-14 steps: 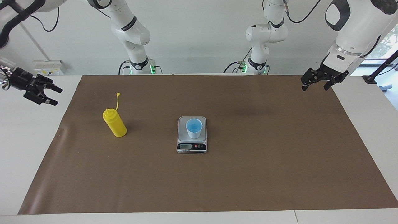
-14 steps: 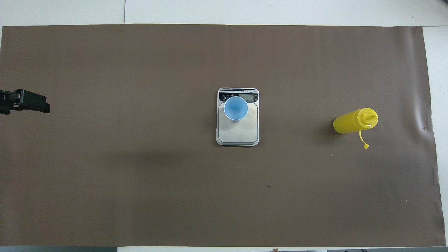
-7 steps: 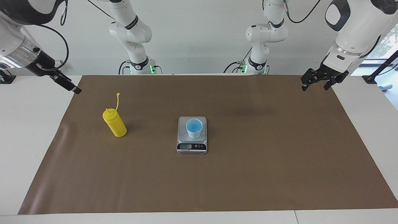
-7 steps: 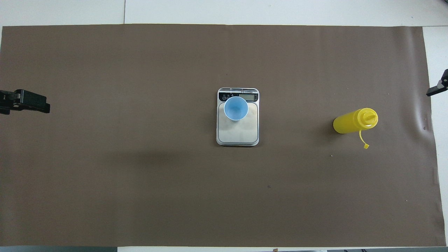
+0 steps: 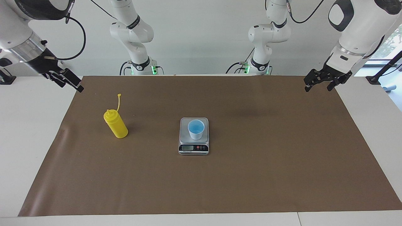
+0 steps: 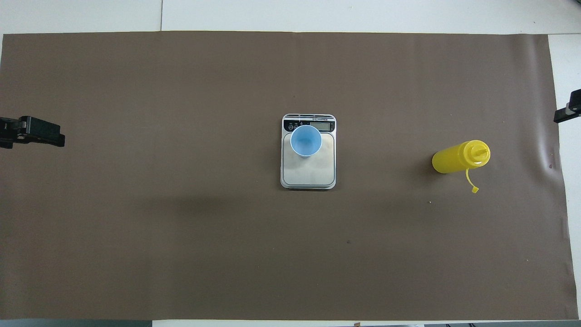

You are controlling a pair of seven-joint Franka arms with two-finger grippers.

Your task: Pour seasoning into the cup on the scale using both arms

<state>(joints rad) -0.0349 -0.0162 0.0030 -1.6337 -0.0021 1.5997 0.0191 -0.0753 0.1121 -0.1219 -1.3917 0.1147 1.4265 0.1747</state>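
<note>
Cup (image 5: 196, 129) sits on scale (image 5: 193, 150) mid-mat, seasoning (image 5: 116, 123) upright toward right arm's end, well apart from both grippers. Left gripper (image 5: 319, 84) fingers spread, holding nothing, over mat edge. Right gripper (image 5: 73, 83) empty over its mat edge, fingers apart too.

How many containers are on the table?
2: the light blue cup on the scale mid-table, and the yellow squeeze bottle standing toward the right arm's end. None appear hidden.

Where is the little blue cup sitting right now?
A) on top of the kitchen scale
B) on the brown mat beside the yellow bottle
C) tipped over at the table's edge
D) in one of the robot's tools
A: the blue cup stands upright on the scale, apart from the yellow bottle.
</note>
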